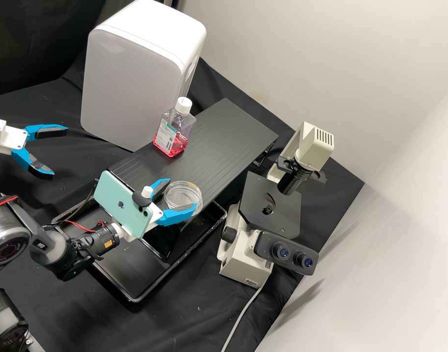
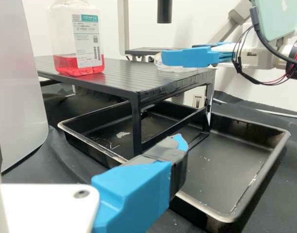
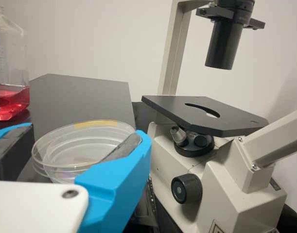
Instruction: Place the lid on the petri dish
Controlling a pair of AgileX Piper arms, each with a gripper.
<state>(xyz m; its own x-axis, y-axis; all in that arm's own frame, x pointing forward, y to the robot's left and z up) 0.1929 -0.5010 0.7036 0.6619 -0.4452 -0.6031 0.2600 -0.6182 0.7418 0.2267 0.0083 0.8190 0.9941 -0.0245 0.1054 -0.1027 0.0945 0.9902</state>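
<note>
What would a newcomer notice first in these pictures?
Probably the bright blue right gripper at the clear petri dish on the black shelf. Next, the flask of red liquid farther back on that shelf, and the microscope standing beside it.

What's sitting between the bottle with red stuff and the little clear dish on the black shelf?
Nothing. In the high view, only the bare ribbed top of the shelf runs from the bottle to the petri dish.
</note>
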